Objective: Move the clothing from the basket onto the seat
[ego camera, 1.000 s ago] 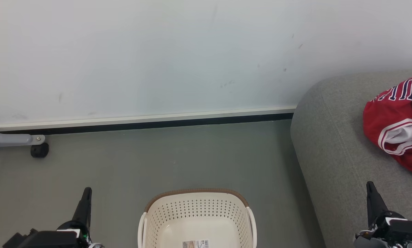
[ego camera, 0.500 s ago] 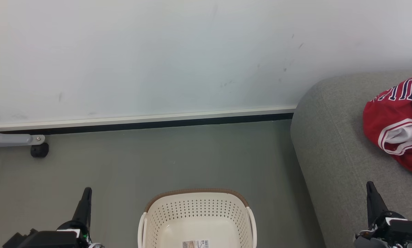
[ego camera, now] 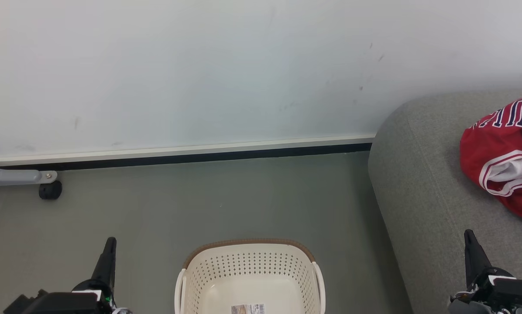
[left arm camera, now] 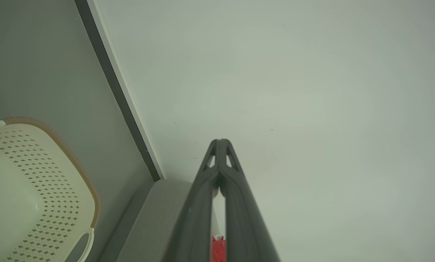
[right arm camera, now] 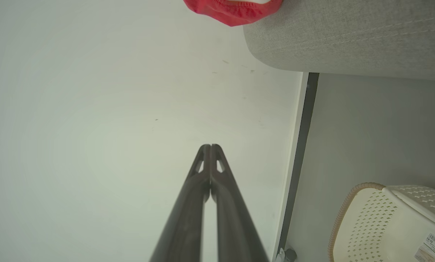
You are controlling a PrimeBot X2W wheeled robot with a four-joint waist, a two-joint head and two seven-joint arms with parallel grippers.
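The bright red, thin-fabric jersey clothing [ego camera: 503, 161], white-trimmed, lies crumpled on the large grey woven-fabric sofa seat [ego camera: 418, 196], cut off at the head view's right edge, so its full extent is hidden. It looks light, soft and slippery; a bunched fold would pinch best. The cream-white perforated plastic basket [ego camera: 248, 241] shows a bare bottom, its near part out of frame. The left gripper [ego camera: 110, 240] and right gripper [ego camera: 468, 234] are both pressed together, holding nothing.
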